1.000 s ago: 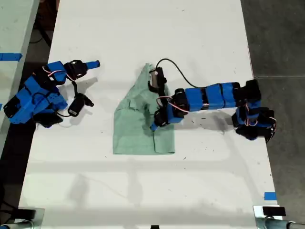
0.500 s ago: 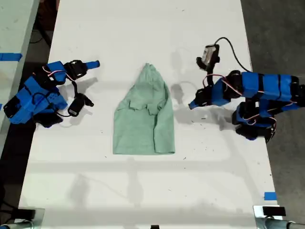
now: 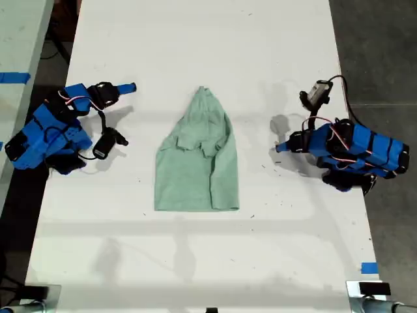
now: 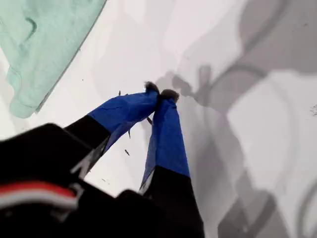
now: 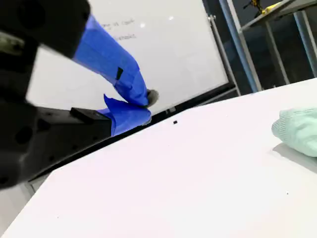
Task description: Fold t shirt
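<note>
The pale mint-green t shirt (image 3: 195, 160) lies flat in the middle of the white table (image 3: 195, 39), its pointed end toward the far side, with a folded flap along the edge nearer the exterior view's right. My first gripper (image 3: 280, 148) is shut and empty, hovering over bare table to the exterior view's right of the shirt. In the first wrist view its blue fingertips (image 4: 161, 94) touch, and a shirt (image 4: 39, 39) corner shows beyond them. My second gripper (image 3: 132, 86) rests shut at the exterior view's left, apart from the shirt (image 5: 297, 131); its tips (image 5: 146, 106) meet.
A cable loops above the first arm's wrist camera (image 3: 317, 93). Dark floor (image 3: 378, 52) borders the table at the exterior view's right. Blue tape (image 3: 369, 268) marks the near edge there. Beyond the far table edge, the second wrist view shows a whiteboard (image 5: 163, 44).
My first arm has drawn back from the shirt toward the exterior view's right, leaving the shirt lying flat. The second arm has not moved.
</note>
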Controlling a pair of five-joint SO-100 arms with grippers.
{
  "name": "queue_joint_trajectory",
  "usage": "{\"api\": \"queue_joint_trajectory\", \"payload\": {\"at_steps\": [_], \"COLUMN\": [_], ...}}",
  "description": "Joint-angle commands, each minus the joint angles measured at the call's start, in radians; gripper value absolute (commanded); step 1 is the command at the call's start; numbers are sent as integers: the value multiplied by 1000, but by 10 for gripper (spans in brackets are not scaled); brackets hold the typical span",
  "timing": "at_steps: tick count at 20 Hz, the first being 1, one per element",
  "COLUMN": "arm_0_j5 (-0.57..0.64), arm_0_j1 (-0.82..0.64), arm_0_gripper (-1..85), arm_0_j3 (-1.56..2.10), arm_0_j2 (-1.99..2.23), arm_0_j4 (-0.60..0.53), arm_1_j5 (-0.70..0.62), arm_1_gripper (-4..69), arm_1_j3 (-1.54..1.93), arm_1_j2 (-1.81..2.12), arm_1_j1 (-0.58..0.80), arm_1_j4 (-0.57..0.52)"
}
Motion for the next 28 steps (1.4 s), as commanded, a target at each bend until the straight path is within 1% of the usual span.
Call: {"api": "queue_joint_trajectory", "payload": {"at_steps": [1, 3, 4, 20, 28], "arm_0_j5": [-44, -95, -100, -94, -140], "arm_0_j1": [-37, -75, -86, -86, -95], "arm_0_gripper": [-2, -2, -2, -2, -2], "arm_0_j3": [41, 44, 44, 44, 44], "arm_0_j2": [8, 8, 8, 8, 8], "arm_0_j4": [-3, 5, 6, 11, 18], "arm_1_j5": [-11, -6, -6, 25, 20], "arm_1_gripper": [15, 13, 12, 12, 12], "arm_1_j3": [17, 18, 20, 28, 28], "arm_1_j2": [12, 12, 12, 12, 12], "arm_1_j1": [15, 14, 14, -12, -6], "arm_1_j4": [-12, -26, -38, -44, -52]}}
